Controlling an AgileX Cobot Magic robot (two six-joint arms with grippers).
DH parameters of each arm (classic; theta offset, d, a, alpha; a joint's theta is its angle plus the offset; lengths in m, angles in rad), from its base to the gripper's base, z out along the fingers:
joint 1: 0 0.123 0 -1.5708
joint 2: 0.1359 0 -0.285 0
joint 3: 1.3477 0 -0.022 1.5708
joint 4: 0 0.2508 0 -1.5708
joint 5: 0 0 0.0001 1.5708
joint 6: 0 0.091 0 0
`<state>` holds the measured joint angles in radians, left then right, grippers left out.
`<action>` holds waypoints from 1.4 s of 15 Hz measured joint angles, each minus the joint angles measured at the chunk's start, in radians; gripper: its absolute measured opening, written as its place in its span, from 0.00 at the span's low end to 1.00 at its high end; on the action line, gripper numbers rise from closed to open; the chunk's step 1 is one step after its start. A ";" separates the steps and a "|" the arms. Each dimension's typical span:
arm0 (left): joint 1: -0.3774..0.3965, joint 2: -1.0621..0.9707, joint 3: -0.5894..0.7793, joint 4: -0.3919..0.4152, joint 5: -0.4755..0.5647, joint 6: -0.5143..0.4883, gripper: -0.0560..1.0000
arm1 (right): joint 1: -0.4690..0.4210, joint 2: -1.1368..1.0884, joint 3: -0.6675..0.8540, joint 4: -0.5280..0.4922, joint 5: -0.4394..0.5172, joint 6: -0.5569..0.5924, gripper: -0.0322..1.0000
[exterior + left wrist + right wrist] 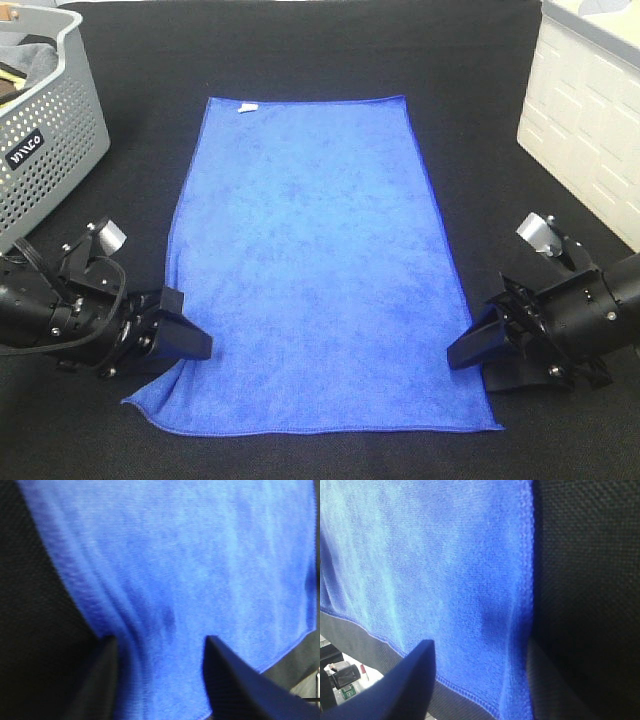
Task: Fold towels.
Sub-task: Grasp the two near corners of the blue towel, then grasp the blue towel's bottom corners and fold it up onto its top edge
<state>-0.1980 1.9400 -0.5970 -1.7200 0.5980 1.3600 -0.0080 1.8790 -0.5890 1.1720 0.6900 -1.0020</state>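
Lying flat on the tabletop (300,50), the blue towel (310,250) is seen. L tool (188,325) & R tool (475,362) are spread apart, w/ its edges between.

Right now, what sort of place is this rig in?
Probably a lab bench set up for laundry-folding trials: a black fabric-covered tabletop, a rectangular royal-blue microfibre towel spread flat on it, and a grey perforated plastic basket at the edge.
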 joint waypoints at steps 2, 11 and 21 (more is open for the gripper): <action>-0.001 0.002 -0.001 0.003 -0.011 0.000 0.42 | 0.029 0.002 -0.010 0.000 -0.009 0.000 0.53; -0.003 -0.042 -0.006 0.247 -0.020 -0.211 0.06 | 0.148 -0.023 -0.057 -0.105 -0.137 0.282 0.03; -0.003 -0.515 0.243 0.682 0.028 -0.684 0.06 | 0.155 -0.484 0.158 -0.330 0.039 0.575 0.03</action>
<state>-0.2010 1.4250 -0.3540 -1.0380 0.6260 0.6760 0.1470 1.3950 -0.4310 0.8420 0.7290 -0.4270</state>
